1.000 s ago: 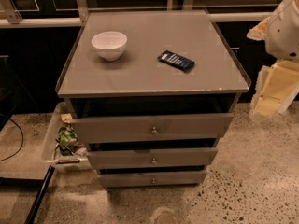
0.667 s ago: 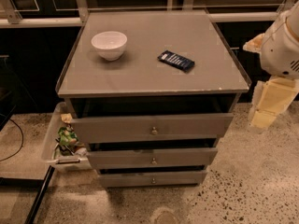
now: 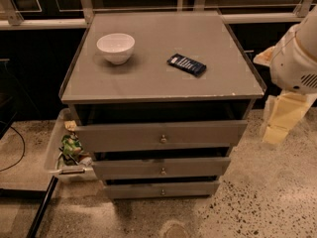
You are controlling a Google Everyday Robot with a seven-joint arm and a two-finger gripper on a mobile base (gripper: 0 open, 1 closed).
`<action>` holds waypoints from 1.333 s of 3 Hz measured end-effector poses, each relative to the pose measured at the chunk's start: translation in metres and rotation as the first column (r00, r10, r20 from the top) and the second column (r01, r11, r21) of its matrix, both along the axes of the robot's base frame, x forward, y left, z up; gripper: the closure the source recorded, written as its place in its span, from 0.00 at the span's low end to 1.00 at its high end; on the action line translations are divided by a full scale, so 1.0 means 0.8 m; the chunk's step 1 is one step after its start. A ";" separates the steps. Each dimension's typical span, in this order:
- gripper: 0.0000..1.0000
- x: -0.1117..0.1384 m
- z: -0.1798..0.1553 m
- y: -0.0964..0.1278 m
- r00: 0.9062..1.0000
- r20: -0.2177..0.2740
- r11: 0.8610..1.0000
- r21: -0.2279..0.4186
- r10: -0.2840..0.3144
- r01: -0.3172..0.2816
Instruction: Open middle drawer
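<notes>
— Three drawers are showing down the front of the grey cabinet (image 3: 163, 78). Which one are we wanting?
— We are wanting the middle drawer (image 3: 198, 166). It is sitting between the taller top drawer (image 3: 124, 137) and the slim bottom drawer (image 3: 133, 190), with its front running side to side.
— Where is the arm hanging?
— The gripper (image 3: 283, 117) is hanging beside the cabinet's right side, touching no drawer. It is spread open.
— Which way is the target lying?
— It is lying leftward and lower in the view, at the small brass knob (image 3: 163, 171) in the centre of that front.
</notes>
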State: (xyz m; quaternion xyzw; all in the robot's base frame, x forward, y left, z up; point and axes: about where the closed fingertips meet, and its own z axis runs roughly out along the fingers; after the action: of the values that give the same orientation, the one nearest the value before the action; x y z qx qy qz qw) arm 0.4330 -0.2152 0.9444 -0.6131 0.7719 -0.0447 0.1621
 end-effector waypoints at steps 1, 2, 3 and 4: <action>0.00 -0.008 -0.066 0.001 0.998 -0.063 0.999 0.031 0.030 -0.028; 0.00 -0.021 -0.134 0.001 0.993 -0.080 0.994 0.076 0.086 -0.080; 0.00 -0.033 -0.190 -0.002 0.987 -0.047 0.982 0.115 0.157 -0.150; 0.00 -0.042 -0.246 -0.015 0.980 0.009 0.961 0.191 0.200 -0.198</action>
State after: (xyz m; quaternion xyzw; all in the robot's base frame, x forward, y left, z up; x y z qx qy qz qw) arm 0.3996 -0.2273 0.7477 -0.6696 0.7078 0.0495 0.2197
